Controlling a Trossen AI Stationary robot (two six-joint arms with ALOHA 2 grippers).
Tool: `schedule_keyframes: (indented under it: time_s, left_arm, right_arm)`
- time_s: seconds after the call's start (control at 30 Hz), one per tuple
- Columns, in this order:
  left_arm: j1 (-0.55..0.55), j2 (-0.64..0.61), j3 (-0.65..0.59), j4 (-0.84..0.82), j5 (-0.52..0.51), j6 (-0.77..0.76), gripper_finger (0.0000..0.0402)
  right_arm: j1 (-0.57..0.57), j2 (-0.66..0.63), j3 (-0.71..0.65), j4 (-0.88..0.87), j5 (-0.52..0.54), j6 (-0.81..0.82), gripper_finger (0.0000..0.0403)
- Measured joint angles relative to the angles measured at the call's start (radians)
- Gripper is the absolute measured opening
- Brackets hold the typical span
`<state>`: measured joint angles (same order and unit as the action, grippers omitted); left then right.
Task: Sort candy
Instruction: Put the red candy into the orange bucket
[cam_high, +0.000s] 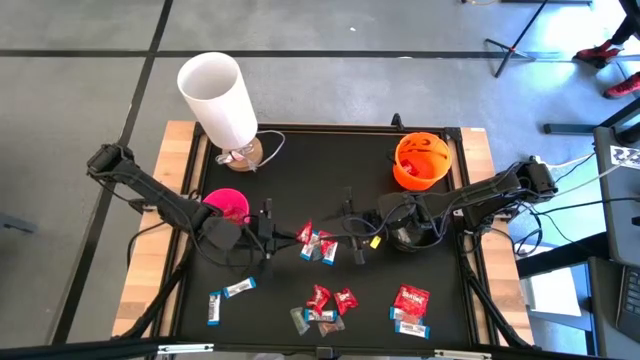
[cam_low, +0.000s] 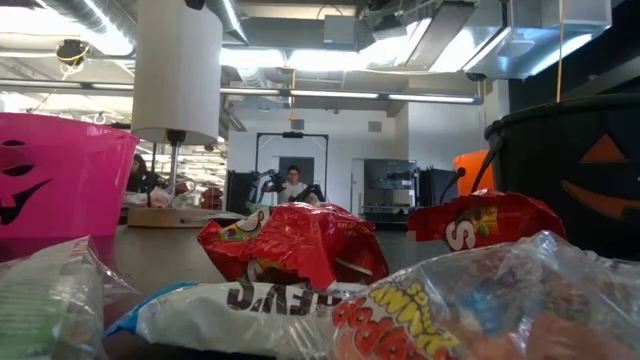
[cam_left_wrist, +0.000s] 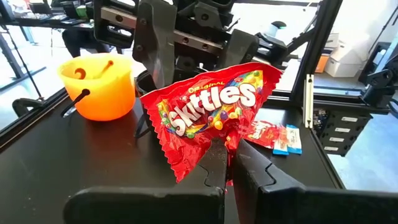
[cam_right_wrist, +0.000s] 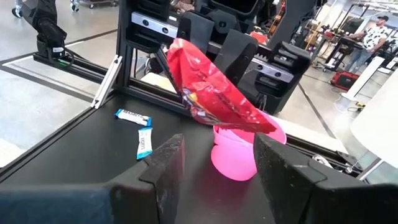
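Note:
My left gripper is left of the table's middle, shut on a red Skittles packet. My right gripper faces it from the right, open, touching nothing. The right wrist view shows the packet in the air. More candy lies flat on the black mat: a red and blue-white pair between the grippers, blue-white bars near left, a red cluster near middle, and red packets near right. My left gripper pinches the Skittles packet by a lower edge between its two fingers, coming level from the table's left. The packet sticks out past the fingertips toward the right gripper, crumpled and tilted. It is lifted clear of the mat.
A pink bowl sits beside the left arm, an orange bowl at far right, and a black bowl stands close to the low camera. A white cylinder lamp stands at far left. A person sits in the room beyond.

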<state>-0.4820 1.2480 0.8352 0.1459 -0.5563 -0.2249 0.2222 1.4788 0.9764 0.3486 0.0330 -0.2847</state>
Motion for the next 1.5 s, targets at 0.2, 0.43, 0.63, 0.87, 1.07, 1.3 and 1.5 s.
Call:
schedule_keyframes:
  time_s: [0.2,0.43,0.63,0.87,1.07,1.3,1.5]
  left_arm:
    - [0.0,0.0,0.0,0.0,0.001,0.0,0.0]
    - [0.01,0.0,0.0,0.0,0.007,0.0,0.0]
    - [0.043,0.0,0.0,0.039,0.119,0.019,0.0]
    - [0.075,0.0,0.0,0.06,0.195,0.028,0.0]
    - [0.085,0.0,0.0,0.06,0.212,0.029,0.0]
    - [0.085,0.0,0.0,0.092,0.255,0.045,0.0]
    - [0.085,0.0,0.001,0.089,0.325,-0.001,0.0]
  right_arm:
    - [0.0,0.0,0.0,-0.021,0.0,-0.003,0.0189]
    - [0.0,0.0,0.0,-0.032,0.0,0.011,0.0189]
    - [0.0,0.0,0.0,-0.023,0.0,0.015,0.0189]
    - [0.001,0.0,0.0,-0.005,-0.002,-0.011,0.0189]
    - [0.0,0.0,0.0,-0.007,-0.009,-0.02,0.0189]
    - [0.0,0.0,0.0,0.011,0.005,-0.053,0.0189]
    - [0.0,0.0,0.0,0.03,0.034,-0.115,0.0189]
